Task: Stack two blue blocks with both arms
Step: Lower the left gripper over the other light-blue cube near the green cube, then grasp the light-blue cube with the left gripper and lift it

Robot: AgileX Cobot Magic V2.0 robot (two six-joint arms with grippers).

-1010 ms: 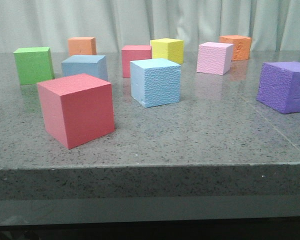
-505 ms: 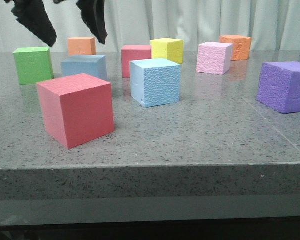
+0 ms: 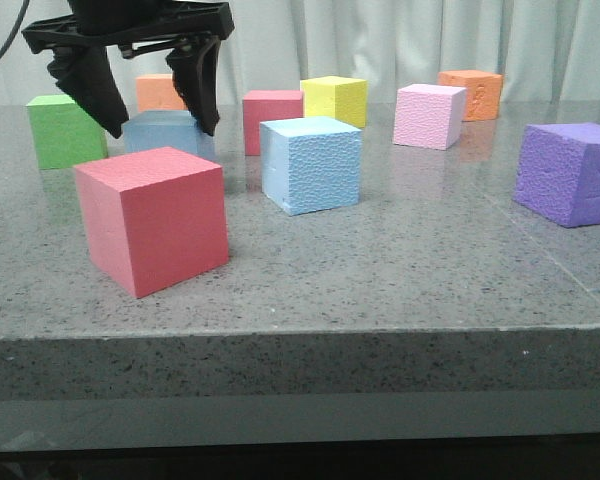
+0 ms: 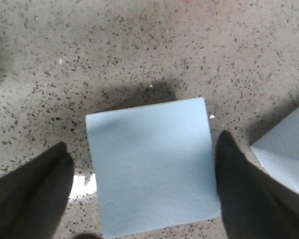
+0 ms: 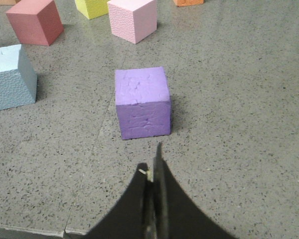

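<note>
The smoother blue block [image 3: 166, 131] sits at the back left, behind the big red cube. My left gripper [image 3: 158, 118] is open and straddles it from above, one finger on each side. In the left wrist view the block [image 4: 152, 164] lies between the two dark fingers [image 4: 35, 194] with a small gap on each side. The pebbled blue block [image 3: 312, 165] stands mid-table; a corner of it shows in the left wrist view [image 4: 289, 154] and it shows in the right wrist view [image 5: 10, 77]. My right gripper [image 5: 152, 172] is shut and empty above the table near the purple cube [image 5: 142, 102].
A big red cube [image 3: 153, 218] stands at the front left, a green cube [image 3: 67, 130] at the far left. Orange [image 3: 160, 92], red [image 3: 272, 120], yellow [image 3: 335, 100], pink [image 3: 429, 116] and orange [image 3: 472, 94] cubes line the back. The purple cube [image 3: 572, 173] is at the right.
My left gripper came into view from above and has lowered, open, around the smoother blue block. The blocks have not moved.
</note>
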